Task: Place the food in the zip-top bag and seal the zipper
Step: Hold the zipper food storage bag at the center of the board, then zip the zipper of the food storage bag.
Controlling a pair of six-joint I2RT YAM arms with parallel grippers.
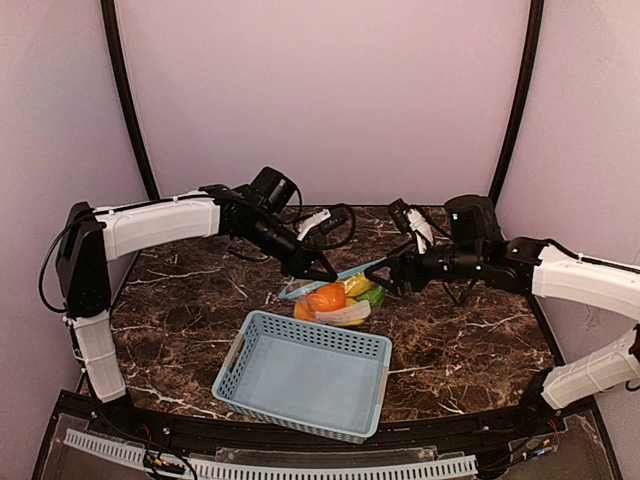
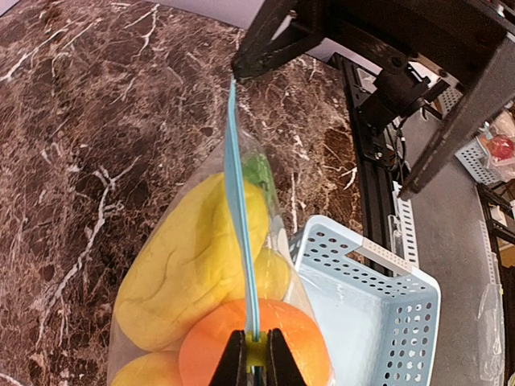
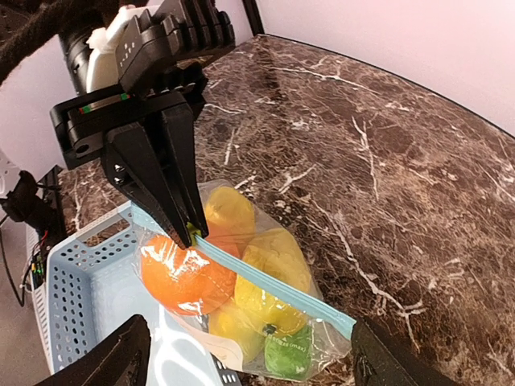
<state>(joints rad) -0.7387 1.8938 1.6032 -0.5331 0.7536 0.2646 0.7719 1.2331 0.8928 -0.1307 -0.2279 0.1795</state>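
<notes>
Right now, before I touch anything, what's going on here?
The left gripper is pinched shut on one end of the blue zipper on the zip-top bag. The right gripper stands open at the strip's other end, gripping nothing. The orange, yellow and green food is inside the bag, and the zipper looks closed along its length. A blue basket sits beside it.

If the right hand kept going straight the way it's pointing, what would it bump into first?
Most likely the bag of food: its blue zipper strip lies just ahead of the open right hand, with the left hand pinching its far end. Depth is hard to judge.
</notes>
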